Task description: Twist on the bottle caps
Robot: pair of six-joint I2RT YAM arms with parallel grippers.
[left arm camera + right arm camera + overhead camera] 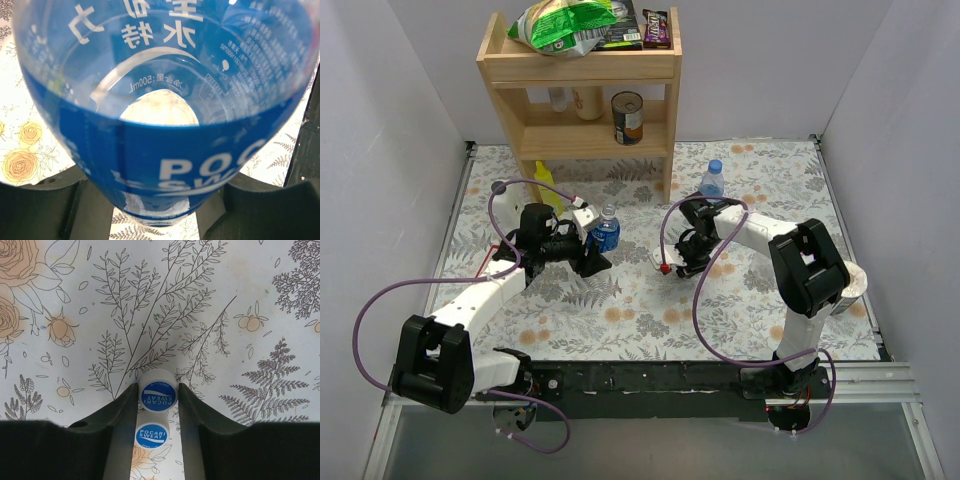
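My left gripper is shut on a clear bottle with a blue label band, standing left of centre. In the left wrist view the bottle fills the frame, with a dark finger on each side of it. My right gripper points down at the cloth right of centre. In the right wrist view its fingertips press both sides of a round bottle cap with a blue top and white sides. A second bottle cap lies just below it in the view, between the fingers, untouched. Another bottle with a blue cap on stands behind the right gripper.
A wooden shelf stands at the back, with snack bags on top and a can inside. A yellow bottle stands by its left leg. White walls close in the floral cloth.
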